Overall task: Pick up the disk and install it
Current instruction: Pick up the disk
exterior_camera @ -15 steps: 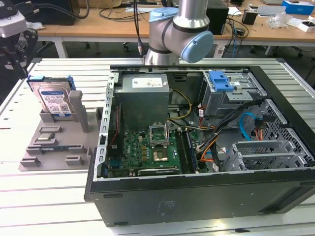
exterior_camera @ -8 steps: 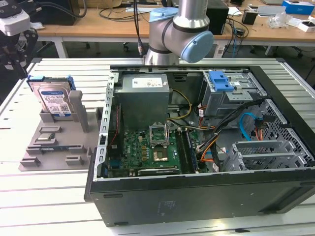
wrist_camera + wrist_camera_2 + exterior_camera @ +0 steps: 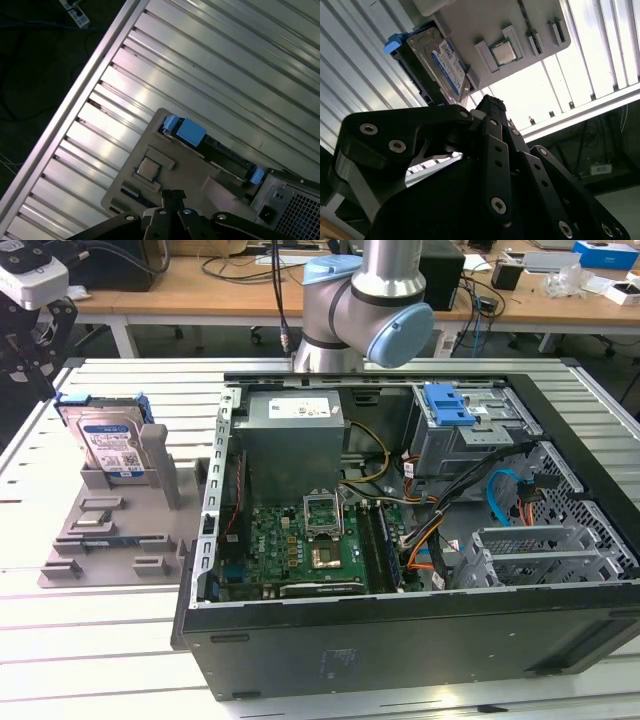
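The disk (image 3: 112, 443) stands on edge in a slot of the grey holder tray (image 3: 150, 540) on the exterior view's left. It is silver with a blue-and-white label and blue side rails. My gripper (image 3: 30, 360) hangs above the table at the far upper left of that view, apart from the disk and higher than it. In the second wrist view the black fingertips (image 3: 490, 102) meet, with the disk (image 3: 437, 65) beyond them. In the first wrist view the gripper (image 3: 172, 194) looks shut and empty, and the disk (image 3: 190, 131) shows edge-on with its blue rail.
An open computer case (image 3: 210, 540) lies in the middle of the slatted table, with a grey power supply (image 3: 290, 430), a motherboard (image 3: 300, 540) and a drive bay with a blue latch (image 3: 447, 405). The tray also holds a processor (image 3: 504, 52). Desks stand behind.
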{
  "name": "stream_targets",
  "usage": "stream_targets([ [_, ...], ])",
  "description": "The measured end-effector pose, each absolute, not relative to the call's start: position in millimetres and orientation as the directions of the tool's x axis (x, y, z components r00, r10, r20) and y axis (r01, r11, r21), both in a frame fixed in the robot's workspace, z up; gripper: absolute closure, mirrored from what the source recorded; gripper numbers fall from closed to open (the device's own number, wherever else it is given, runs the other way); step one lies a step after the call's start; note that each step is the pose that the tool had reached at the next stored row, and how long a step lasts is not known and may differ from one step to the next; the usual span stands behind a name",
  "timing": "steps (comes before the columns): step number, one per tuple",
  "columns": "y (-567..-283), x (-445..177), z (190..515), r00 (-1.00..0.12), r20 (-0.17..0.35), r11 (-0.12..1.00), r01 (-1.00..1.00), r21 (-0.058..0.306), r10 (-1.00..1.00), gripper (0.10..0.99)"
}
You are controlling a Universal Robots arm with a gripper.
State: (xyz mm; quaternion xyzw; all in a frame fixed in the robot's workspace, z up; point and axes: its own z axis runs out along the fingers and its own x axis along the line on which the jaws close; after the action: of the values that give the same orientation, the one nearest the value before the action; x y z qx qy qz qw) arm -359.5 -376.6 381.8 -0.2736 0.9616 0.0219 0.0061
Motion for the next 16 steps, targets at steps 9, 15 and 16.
stream_targets([
  [9, -376.6, -359.5, 381.7, -0.816, -0.024, 0.815, -0.578, 0.039, -0.578, 0.98],
  [15, -376.5, -359.5, 381.7, -0.788, -0.024, 0.787, -0.616, 0.039, -0.615, 0.98],
  [16, -376.6, -359.5, 381.7, -0.783, -0.024, 0.782, -0.622, 0.039, -0.621, 0.98],
])
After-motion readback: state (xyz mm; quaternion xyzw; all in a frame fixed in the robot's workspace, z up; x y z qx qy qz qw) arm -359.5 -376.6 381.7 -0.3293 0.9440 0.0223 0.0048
